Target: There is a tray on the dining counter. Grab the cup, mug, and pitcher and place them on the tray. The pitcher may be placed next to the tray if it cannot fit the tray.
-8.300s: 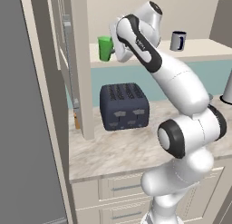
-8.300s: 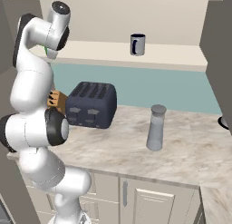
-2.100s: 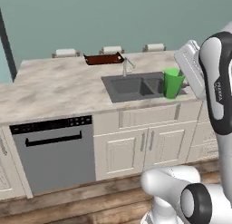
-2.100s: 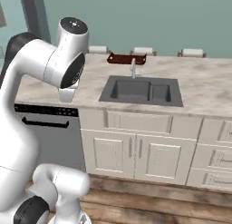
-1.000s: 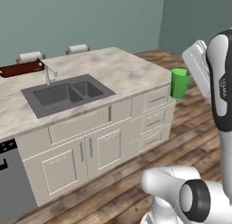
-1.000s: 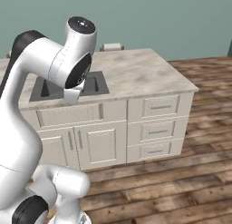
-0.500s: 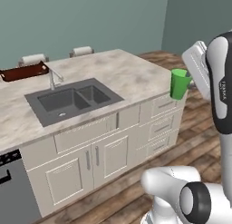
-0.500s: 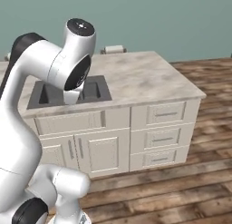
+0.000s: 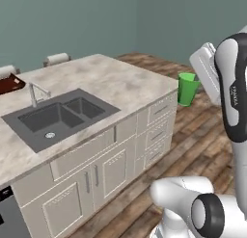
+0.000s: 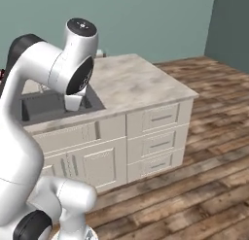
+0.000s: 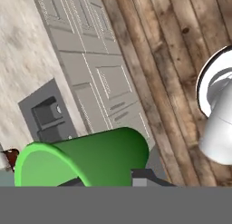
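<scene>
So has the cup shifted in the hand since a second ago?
No. The cup sits at the same spot against the arm's white wrist; the dining counter shift is camera motion.

Tray [image 9: 9,83] cut off at 9 o'clock edge, left base view; cup [image 11: 86,157] base visible below fingertips.

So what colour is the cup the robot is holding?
Bright green. The cup shows best in the hand view.

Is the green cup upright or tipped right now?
Upright: the cup hangs in the gripper with its open rim on top, beside the counter.
</scene>
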